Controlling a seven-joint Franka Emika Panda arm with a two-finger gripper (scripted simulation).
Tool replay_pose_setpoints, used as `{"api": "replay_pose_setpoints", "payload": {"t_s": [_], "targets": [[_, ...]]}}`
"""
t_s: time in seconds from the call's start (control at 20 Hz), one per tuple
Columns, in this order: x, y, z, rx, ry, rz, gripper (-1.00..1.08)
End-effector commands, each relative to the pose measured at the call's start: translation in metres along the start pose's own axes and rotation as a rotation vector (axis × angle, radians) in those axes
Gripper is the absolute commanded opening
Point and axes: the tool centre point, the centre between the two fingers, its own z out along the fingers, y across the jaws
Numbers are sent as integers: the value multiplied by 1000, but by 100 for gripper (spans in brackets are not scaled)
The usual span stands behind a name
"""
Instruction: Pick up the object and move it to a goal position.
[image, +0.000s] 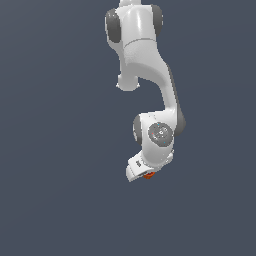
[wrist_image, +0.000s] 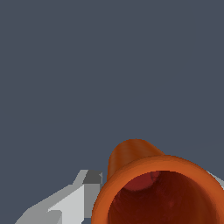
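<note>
The arm (image: 150, 85) hangs down from the top of the exterior view over a plain slate-grey ground, white with dark joint caps. At its lower end sits the pincer (image: 141, 171), tilted toward the exterior view's left. Just under the pincer, touching it, shows the cup (image: 149, 175) — a speck of orange-red. In the wrist view the cup (wrist_image: 144, 175) looms large: a flared orange rim, a tapering body, a darker red hollow. A grey-white finger (wrist_image: 72, 199) lies against its side — the pincer is clenched on the cup.
</note>
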Motion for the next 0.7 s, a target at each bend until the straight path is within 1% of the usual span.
{"api": "replay_pose_setpoints", "payload": {"t_s": [0.0,0.35,0.65], "targets": [[-1,-4,-1,0,1,-1,-100],[-11,-25,-3,0,1,-1,-100],[-26,-60,-6,0,1,-1,-100]]}}
